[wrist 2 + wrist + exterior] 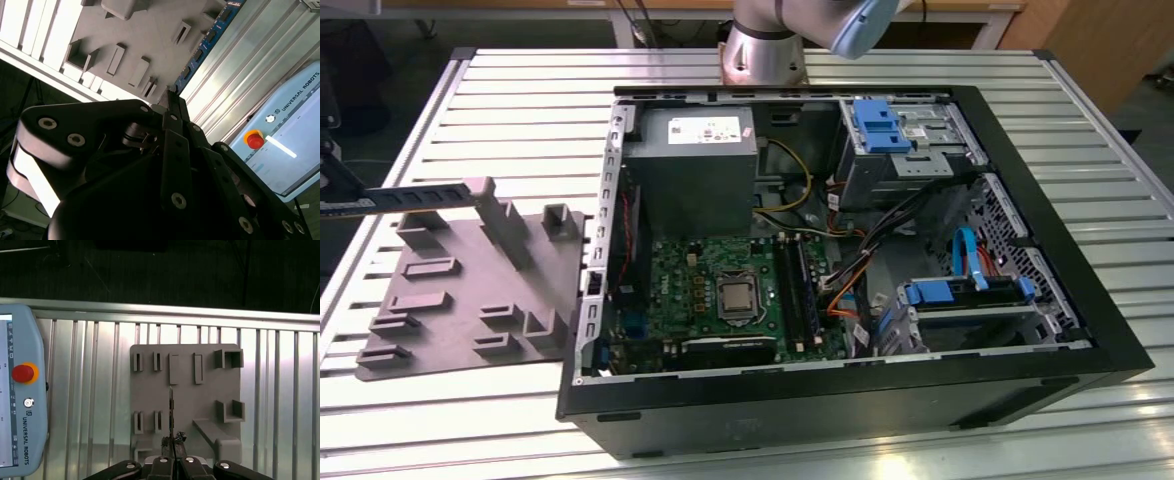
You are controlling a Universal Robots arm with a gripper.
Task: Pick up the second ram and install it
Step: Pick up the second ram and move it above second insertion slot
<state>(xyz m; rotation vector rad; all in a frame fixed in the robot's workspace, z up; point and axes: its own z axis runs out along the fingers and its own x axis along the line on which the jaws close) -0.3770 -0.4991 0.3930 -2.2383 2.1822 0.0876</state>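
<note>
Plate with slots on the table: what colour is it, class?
The plate is grey, clearest in the first wrist view.

Bright, even overhead light washes the ribbed metal table (494, 90), glaring palest around five o'clock in the exterior view. The computer case (1067, 345) keeps its interior in dim shade. In the second wrist view the gripper (170, 100) looms dark, underlit.

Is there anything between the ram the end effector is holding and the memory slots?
The ram, held in the end effector above the gray tray, is outside the case; the case's wall stands between it and the slots, which are open from above.
</note>
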